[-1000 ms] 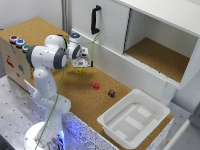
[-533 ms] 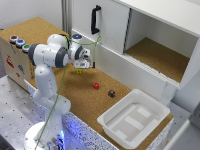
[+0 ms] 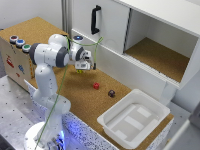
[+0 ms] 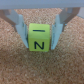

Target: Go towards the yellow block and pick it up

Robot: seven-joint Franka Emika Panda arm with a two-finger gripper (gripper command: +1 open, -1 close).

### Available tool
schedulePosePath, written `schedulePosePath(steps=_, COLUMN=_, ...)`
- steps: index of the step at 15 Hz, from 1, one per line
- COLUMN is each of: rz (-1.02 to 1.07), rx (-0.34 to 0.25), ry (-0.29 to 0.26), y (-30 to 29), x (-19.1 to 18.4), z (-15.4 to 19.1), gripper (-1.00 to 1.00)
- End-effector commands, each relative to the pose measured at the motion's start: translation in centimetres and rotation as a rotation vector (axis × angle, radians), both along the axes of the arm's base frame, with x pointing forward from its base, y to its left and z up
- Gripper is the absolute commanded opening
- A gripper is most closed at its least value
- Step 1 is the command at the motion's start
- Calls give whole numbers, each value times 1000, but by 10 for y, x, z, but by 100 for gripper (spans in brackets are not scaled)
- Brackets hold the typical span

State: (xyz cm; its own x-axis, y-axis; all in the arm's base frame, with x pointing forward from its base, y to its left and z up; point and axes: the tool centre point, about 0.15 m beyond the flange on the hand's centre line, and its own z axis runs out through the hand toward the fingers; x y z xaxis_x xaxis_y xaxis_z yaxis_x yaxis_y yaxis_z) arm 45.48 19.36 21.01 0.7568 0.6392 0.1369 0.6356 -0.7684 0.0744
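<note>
**Visitor:** Where's the yellow block (image 4: 39, 39) right now? I can barely spot it from over here.

**Onlooker:** It sits squarely between the two fingers of the gripper (image 4: 40, 35). From the wrist camera it nearly fills the gap from one finger to the other, and each inner finger face stands beside the cube, not yet pressed against it. There are dark markings on its facing side. In the exterior view you only catch a sliver of yellow (image 3: 80, 70) under the gripper (image 3: 83, 66).

**Visitor:** So the jaws are closed on it?

**Onlooker:** Not yet, they're still open, with the block between them. I can see a narrow gap, clearest on the right side.

**Visitor:** Is it off the surface?

**Onlooker:** I can't tell. The cork surface (image 3: 75, 95) shows all round it in the wrist view, but whether it touches the cork isn't clear.

**Visitor:** And the other little blocks?

**Onlooker:** The red block (image 3: 96, 85) lies on the cork well outside the jaws, towards the exterior view's right, and the dark purple block (image 3: 111, 93) is further out again, close to the white tray (image 3: 107, 121). Neither is touching the gripper.
</note>
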Motion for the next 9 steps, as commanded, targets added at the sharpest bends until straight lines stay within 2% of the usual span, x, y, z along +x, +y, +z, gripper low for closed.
schedulePosePath(steps=1, rz=-54, rx=-71, ry=-32, y=4, x=7, z=3, gripper=-100)
schedulePosePath(steps=9, rz=-179, rx=-30, ry=-130, y=-33, x=0, z=65, gripper=-100)
